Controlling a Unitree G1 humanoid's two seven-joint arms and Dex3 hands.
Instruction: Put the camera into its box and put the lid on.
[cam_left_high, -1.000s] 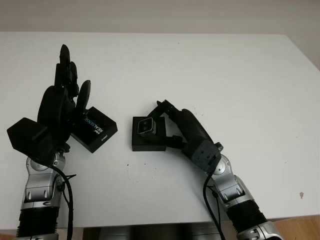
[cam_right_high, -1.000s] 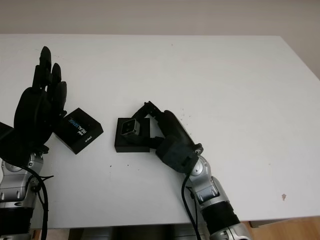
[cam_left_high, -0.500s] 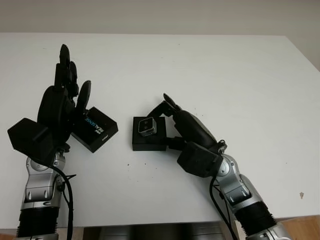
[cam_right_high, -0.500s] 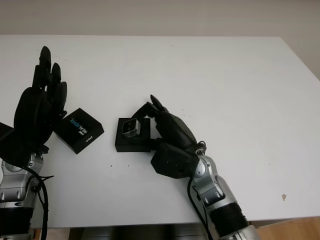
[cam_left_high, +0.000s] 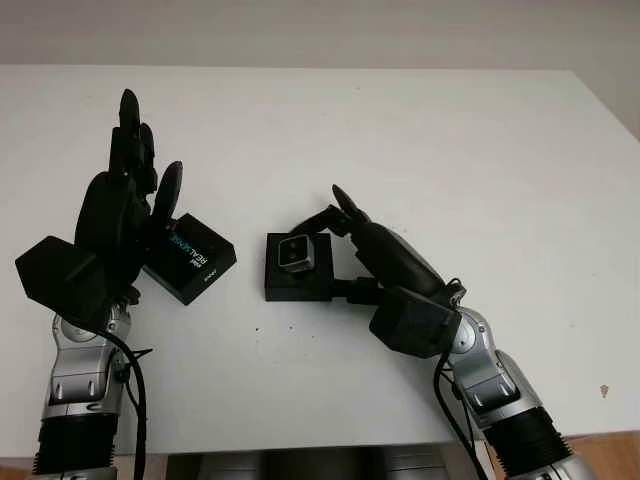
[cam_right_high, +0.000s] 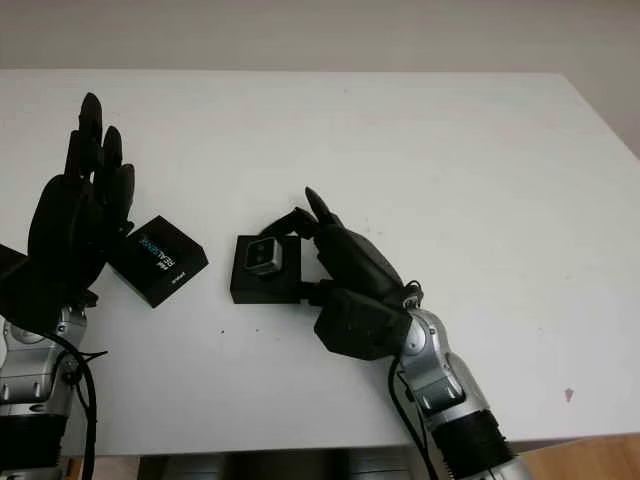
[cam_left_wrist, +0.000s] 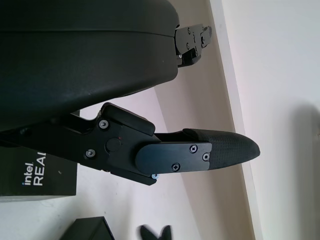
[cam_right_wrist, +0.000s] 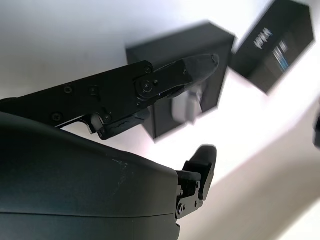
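You see a matt black box (cam_left_high: 297, 281), a silvery metal-look camera (cam_left_high: 293, 253), a smooth white table (cam_left_high: 420, 140).

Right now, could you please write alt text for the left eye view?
A small silver camera sits in an open black box mid-table, the robot's right hand beside it, open. To the left, the black printed lid lies on the white table by the raised, open left hand.

box (cam_left_high: 297, 281) left side free | right robot hand (cam_left_high: 372, 262) blocks right

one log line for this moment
camera: in box | lid: off, on table beside left hand | right hand: open, by box | left hand: open
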